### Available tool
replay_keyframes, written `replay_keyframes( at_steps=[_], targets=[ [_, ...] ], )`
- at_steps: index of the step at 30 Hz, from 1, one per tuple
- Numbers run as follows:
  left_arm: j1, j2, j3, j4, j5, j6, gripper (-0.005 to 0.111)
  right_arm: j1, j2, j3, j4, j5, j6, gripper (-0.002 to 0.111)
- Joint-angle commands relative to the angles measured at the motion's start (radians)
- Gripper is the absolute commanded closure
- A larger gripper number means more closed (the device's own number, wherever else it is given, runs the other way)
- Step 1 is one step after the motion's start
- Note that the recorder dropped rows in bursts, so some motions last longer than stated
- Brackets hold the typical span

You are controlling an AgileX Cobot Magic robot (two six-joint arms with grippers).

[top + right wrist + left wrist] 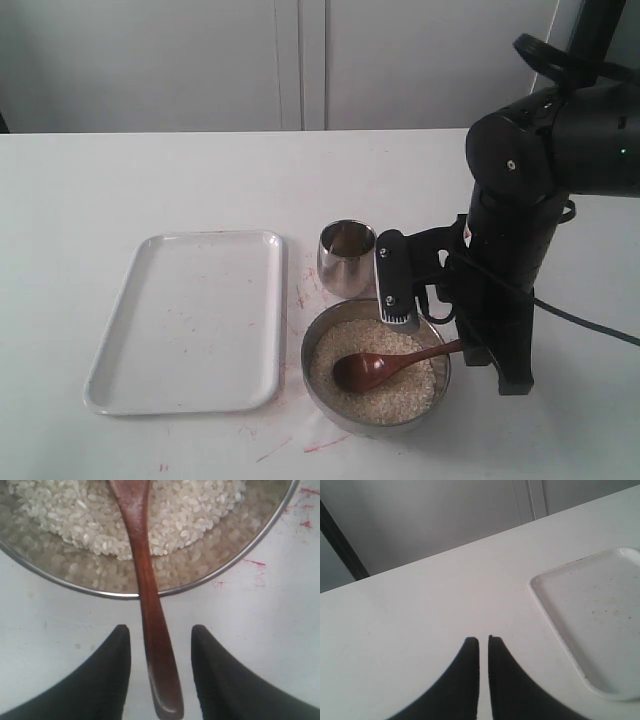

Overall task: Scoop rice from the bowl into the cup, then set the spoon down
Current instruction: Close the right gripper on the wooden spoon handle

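Observation:
The steel bowl (320, 395) (235, 560) holds off-white rice (335, 345) (190, 510). The reddish-brown wooden spoon (375, 368) (145, 580) rests in the rice, its handle leaning over the bowl's rim to the right. My right gripper (160, 630) is open and straddles the handle's end, with gaps on both sides. The small steel cup (346, 258) stands upright just behind the bowl. My left gripper (483, 639) hangs shut over bare table, holding nothing, and does not show in the exterior view.
An empty white tray (185, 320) (600, 615) lies left of the bowl. The right arm's black body (520, 200) towers over the bowl's right side. Red smudges (305, 290) mark the table near the bowl. A white wall stands behind the table.

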Motion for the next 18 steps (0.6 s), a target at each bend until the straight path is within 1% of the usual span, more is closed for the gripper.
replay_keyframes(
  at_steps=[1,6,8,9,10,12,16,18],
  targets=[
    [-0.001,-0.001,-0.003,-0.007,-0.002,-0.001,0.092,0.005,0.000,0.005,0.007,0.015,0.019,0.070],
    [-0.001,-0.001,-0.003,-0.007,-0.002,-0.001,0.092,0.005,0.000,0.005,0.007,0.022,0.021,0.070],
    [-0.001,-0.001,-0.003,-0.007,-0.002,-0.001,0.092,0.005,0.000,0.005,0.005,0.026,0.021,0.073],
    [-0.001,-0.001,-0.003,-0.007,-0.002,-0.001,0.092,0.005,0.000,0.005,0.005,0.026,0.023,0.077],
    [-0.001,-0.001,-0.003,-0.007,-0.002,-0.001,0.092,0.005,0.000,0.005,0.005,0.026,0.025,0.079],
    [-0.001,-0.001,-0.003,-0.007,-0.002,-0.001,0.092,0.005,0.000,0.005,0.005,0.026,0.025,0.089],
    [-0.001,-0.001,-0.003,-0.007,-0.002,-0.001,0.092,0.005,0.000,0.005,0.005,0.028,0.025,0.101],
    [-0.001,-0.001,-0.003,-0.007,-0.002,-0.001,0.092,0.005,0.000,0.005,0.008,0.040,0.035,0.105]
  ],
)
